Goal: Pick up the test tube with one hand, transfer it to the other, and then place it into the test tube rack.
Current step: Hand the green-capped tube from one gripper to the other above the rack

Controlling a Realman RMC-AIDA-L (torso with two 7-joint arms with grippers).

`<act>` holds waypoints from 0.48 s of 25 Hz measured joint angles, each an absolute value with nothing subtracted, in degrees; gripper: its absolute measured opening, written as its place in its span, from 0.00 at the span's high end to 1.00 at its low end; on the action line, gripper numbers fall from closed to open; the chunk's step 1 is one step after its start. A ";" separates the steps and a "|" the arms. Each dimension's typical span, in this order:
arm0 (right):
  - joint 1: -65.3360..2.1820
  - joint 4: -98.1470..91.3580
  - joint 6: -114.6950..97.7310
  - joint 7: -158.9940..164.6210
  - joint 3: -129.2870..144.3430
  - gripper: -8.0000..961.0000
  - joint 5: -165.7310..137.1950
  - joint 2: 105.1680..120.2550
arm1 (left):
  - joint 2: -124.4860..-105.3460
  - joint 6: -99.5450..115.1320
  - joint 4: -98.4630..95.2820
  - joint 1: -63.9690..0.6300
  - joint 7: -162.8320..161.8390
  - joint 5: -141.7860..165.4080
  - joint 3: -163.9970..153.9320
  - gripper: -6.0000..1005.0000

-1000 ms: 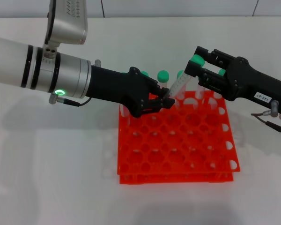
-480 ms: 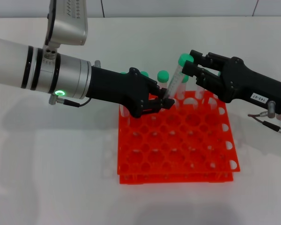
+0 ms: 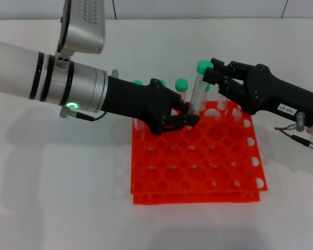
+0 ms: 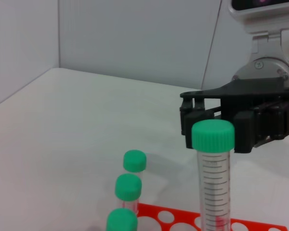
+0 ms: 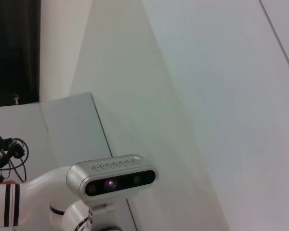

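A white counter [image 3: 52, 198] carries the test tube rack [image 3: 198, 156], a bright orange-red grid of round holes that sits a little toward the counter's right half. Several green-capped tubes [image 3: 182, 84] stand in the holes along the rack's far edge.

The left pincer [image 3: 190, 115], black on a silver forearm with a glowing green ring, reaches in over the rack's far left corner. Its fingers are pressed in on the lower end of the test tube [image 3: 198, 92], which stands nearly upright above the rack's far rows, its green cap uppermost.

The right pincer [image 3: 213, 75], black with a small white label, comes in from over the rack's far right corner. Its fingertips sit at the tube's green cap, spread to either side of it; I cannot tell whether they touch it. The left wrist view shows the same cap [image 4: 212, 135] just in front of those black fingers [image 4: 207, 108], which look parted there.
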State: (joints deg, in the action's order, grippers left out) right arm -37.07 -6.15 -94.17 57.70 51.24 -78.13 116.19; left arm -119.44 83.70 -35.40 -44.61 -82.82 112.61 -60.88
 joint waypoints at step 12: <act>-36.83 -6.14 -94.24 58.01 51.24 0.67 -78.06 116.19 | -119.36 83.85 -35.66 -44.43 -83.15 112.04 -61.43 0.80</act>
